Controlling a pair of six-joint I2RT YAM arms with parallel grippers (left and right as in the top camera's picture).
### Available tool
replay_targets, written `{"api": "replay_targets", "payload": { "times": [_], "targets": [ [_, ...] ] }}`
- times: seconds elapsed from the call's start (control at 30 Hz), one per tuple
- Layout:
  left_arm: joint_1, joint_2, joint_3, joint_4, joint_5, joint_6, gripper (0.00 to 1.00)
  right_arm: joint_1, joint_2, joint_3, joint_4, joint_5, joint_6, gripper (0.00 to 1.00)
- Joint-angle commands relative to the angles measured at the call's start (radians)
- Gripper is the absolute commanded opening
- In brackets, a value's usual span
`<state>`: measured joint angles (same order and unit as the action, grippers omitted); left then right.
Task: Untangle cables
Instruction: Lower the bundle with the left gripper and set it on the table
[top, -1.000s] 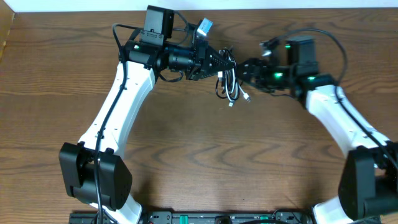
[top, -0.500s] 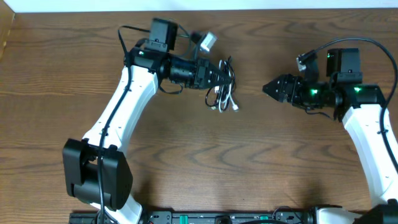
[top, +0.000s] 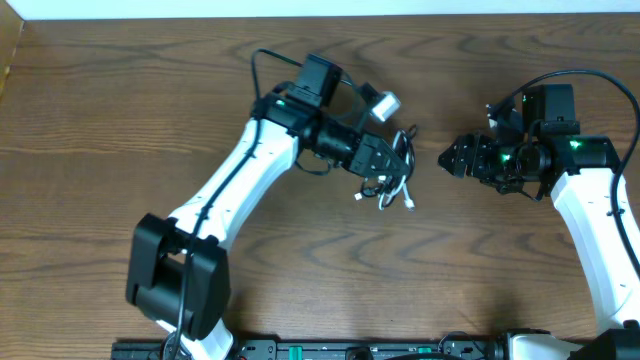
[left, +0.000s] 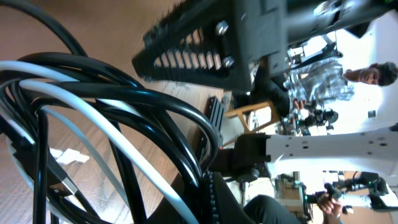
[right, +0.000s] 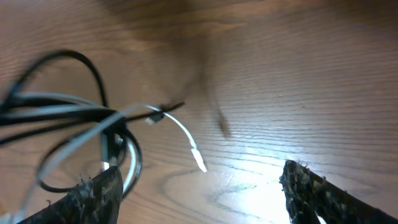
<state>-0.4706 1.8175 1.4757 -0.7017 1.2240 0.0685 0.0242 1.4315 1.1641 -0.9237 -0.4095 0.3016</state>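
Fingers of the left gripper (top: 396, 160) are pinched tight on the cables (top: 393, 187), a messy bunch of black and white loops. The bunch hangs from that gripper over the far middle of the table (top: 300, 260). I cannot tell if its low loops touch the wood. In the left wrist view, the black cable (left: 155, 102) and the white cable (left: 81, 93) cross over each other many times right by the pinch.

The right gripper (top: 447, 158) has its fingers (right: 99, 196) spread wide with nothing between them. It points at the bunch from just beside it, but does not touch it.

I think the job has hardly begun, because the two cords are all mixed up. A good move would be for the right gripper to go for the white end (right: 189, 146), which sticks out alone at the bottom. Grab only that one cord, not two. Then pull slowly away while the left one holds firm. Pull too fast and a knot could get tighter.
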Motion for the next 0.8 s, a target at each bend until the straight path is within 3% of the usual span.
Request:
{"api": "replay_targets", "payload": {
  "times": [0.0,0.33,0.47,0.53,0.57,0.6,0.63,0.77],
  "targets": [
    [-0.029,0.073,0.0,0.0,-0.01,0.024,0.08,-0.004,-0.012,0.006,-0.005,0.049,-0.018,0.78],
    [0.022,0.261,0.0,0.0,-0.011,0.005,0.07,-0.004,-0.012,0.006,-0.001,0.053,-0.018,0.78],
    [0.085,0.275,0.0,-0.004,-0.107,0.005,0.08,-0.004,-0.012,0.006,0.0,0.054,-0.018,0.78],
    [0.117,0.275,0.0,-0.005,-0.179,0.005,0.15,-0.004,-0.012,0.006,0.0,0.063,-0.018,0.78],
    [0.139,0.275,0.0,-0.007,-0.237,0.005,0.25,-0.004,-0.012,0.006,0.0,0.064,-0.018,0.78],
    [0.18,0.275,0.0,-0.022,-0.384,-0.007,0.43,-0.004,-0.012,0.006,0.0,0.064,-0.018,0.79],
    [0.212,0.275,0.002,-0.042,-0.488,-0.043,0.5,-0.004,-0.012,0.006,0.0,0.064,-0.018,0.79],
    [0.303,0.271,0.006,-0.099,-0.591,-0.047,0.52,-0.004,-0.012,0.006,0.007,0.068,-0.018,0.79]
  ]
}}
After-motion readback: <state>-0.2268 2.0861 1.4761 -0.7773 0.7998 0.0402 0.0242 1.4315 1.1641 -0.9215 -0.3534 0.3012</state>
